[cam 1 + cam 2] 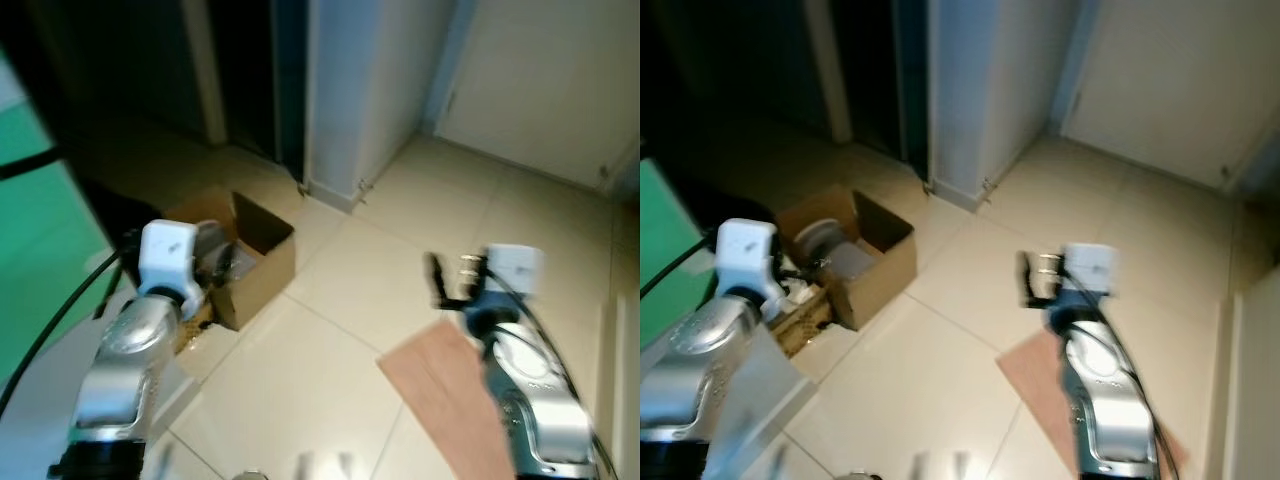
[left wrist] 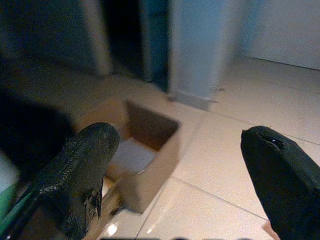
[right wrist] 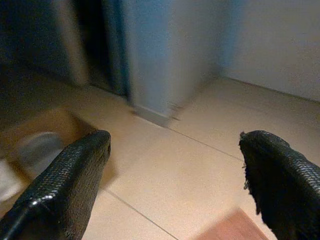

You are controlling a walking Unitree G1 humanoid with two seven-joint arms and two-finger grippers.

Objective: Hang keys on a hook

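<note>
Going left to right, a green panel [image 1: 40,250] fills the near left edge. Next comes the left gripper [image 2: 185,175], held out over the tiled floor [image 1: 330,250], its 2 fingers [image 2: 80,170] spread wide with nothing between them. Just beyond it sits an open cardboard box [image 1: 255,250] holding a few blurred items that cannot be identified. Behind the box stands a pale wall corner [image 1: 350,100] beside a dark doorway [image 1: 240,70]. Further right lies a brown mat [image 1: 450,390], and over it the right gripper [image 3: 175,185], fingers likewise spread and empty.

Neither keys nor a hook can be made out anywhere, so where they lie relative to the fingers, how the keys are turned and which way their long axis runs cannot be told. Both eye views are smeared, which suggests the robot is walking. My judgement is that the search for the keys is the step in hand, and neither arm can yet be called the nearer one.
</note>
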